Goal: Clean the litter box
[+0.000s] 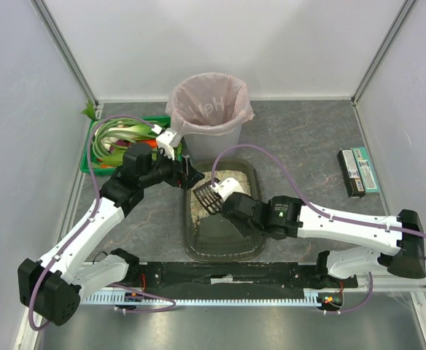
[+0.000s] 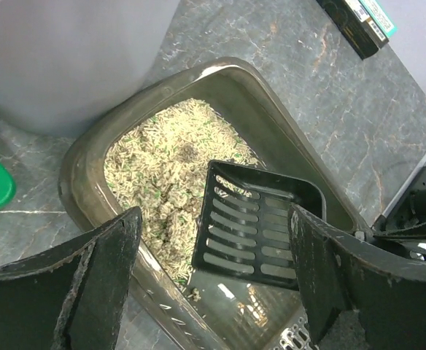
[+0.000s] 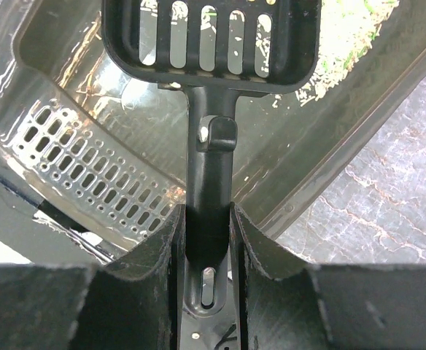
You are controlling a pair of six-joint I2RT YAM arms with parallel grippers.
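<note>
The dark olive-grey litter box [image 1: 190, 232] lies mid-table in front of the bin. Beige litter [image 1: 224, 177] is heaped in its far half and the near floor is bare. My right gripper [image 1: 231, 201] is shut on the handle [image 3: 209, 182] of a black slotted scoop [image 1: 207, 195]. The scoop head [image 3: 209, 36] is held over the box at the edge of the litter. My left gripper [image 1: 187, 173] is open and empty, hovering over the box's left rim [image 2: 89, 146]. In the left wrist view the scoop [image 2: 253, 226] shows between my fingers [image 2: 111, 255].
A grey bin with a pink bag [image 1: 209, 109] stands just behind the box. A green crate of vegetables [image 1: 118, 142] is at the back left. A flat black and teal box [image 1: 359, 171] lies at the right. White walls enclose the table.
</note>
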